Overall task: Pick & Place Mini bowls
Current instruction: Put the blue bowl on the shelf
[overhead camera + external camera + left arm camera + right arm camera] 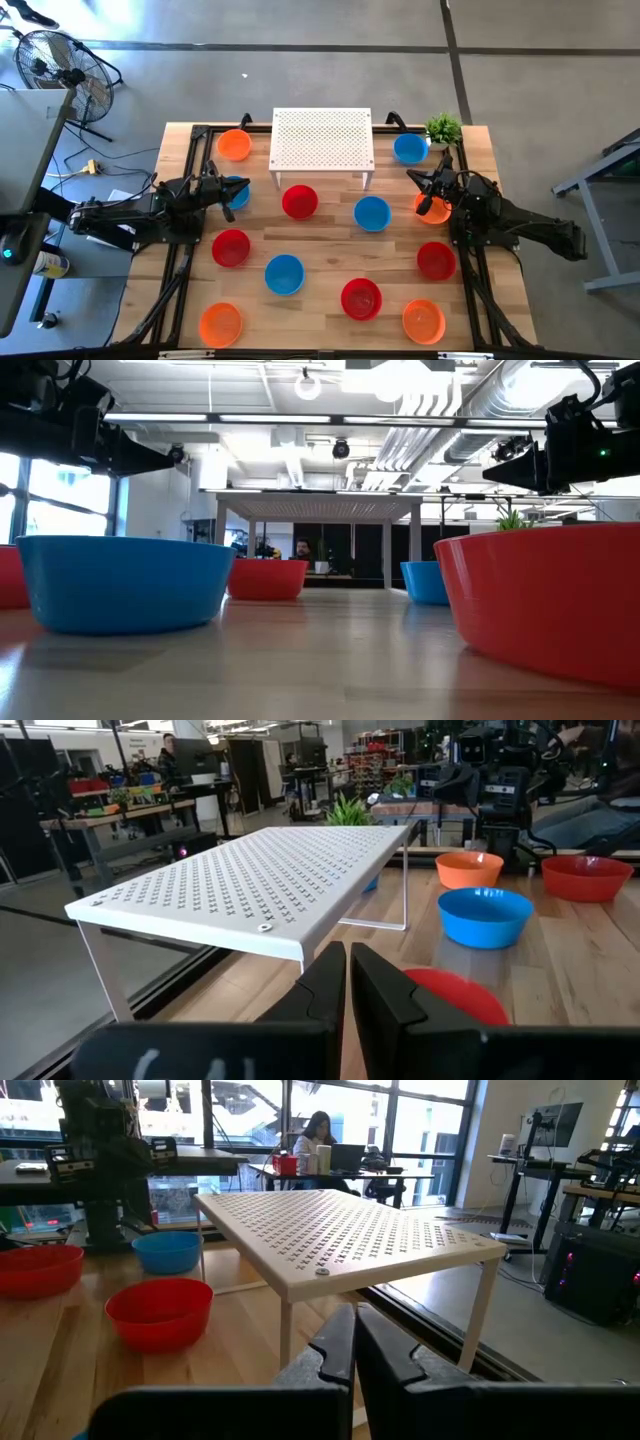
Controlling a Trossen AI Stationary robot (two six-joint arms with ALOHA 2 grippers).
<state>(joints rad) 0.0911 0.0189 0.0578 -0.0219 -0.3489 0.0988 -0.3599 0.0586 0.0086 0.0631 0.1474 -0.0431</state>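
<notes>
Red, blue and orange mini bowls stand upright, spread over the wooden table. My left gripper [228,192] hovers shut at the table's left side over a blue bowl [238,190]; in its wrist view the shut fingers [347,982] point toward a red bowl [455,995]. My right gripper [426,192] hovers shut at the right side over an orange bowl [433,210]; its wrist view shows the shut fingers [355,1340], a red bowl [160,1312] and a blue bowl [168,1250] beyond. Neither gripper holds anything.
A white perforated stand [322,140] stands on thin legs at the far middle of the table, with a small green plant [443,128] at the far right corner. In the low view a blue bowl [125,582] and a red bowl [545,595] sit close. People sit at desks in the room beyond.
</notes>
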